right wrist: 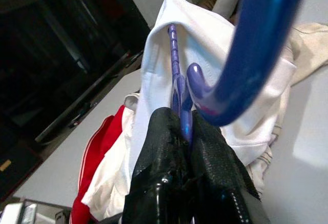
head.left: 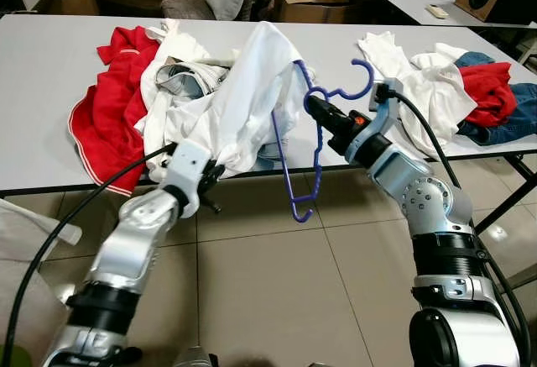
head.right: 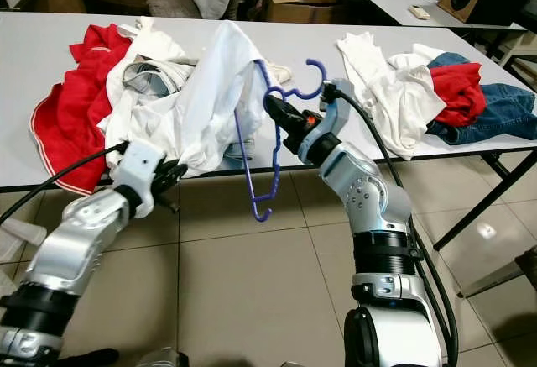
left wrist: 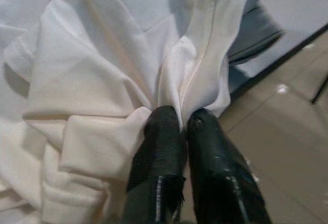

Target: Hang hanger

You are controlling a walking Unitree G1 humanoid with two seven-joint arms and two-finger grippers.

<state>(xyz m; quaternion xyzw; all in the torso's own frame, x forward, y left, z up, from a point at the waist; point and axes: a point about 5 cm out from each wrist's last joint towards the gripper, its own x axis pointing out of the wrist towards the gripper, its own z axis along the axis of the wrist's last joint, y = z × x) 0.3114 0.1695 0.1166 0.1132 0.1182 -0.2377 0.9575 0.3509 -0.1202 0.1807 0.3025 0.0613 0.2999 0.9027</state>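
Observation:
A blue plastic hanger (head.left: 312,136) hangs at the table's front edge, tilted, one shoulder tucked inside a white shirt (head.left: 252,98). My right gripper (head.left: 313,105) is shut on the hanger just below its hook (right wrist: 251,49). The shirt drapes from the hanger's raised end down to the table edge. My left gripper (head.left: 211,172) is shut on the shirt's lower hem, its fingertips (left wrist: 163,126) pinching a fold of white cloth (left wrist: 102,80).
The grey table (head.left: 50,73) holds a red garment (head.left: 113,102) and more white clothes at left, and a pile of white, red and denim clothes (head.left: 470,94) at right. Tiled floor (head.left: 277,291) lies below. A black table leg (head.left: 512,195) stands at the right.

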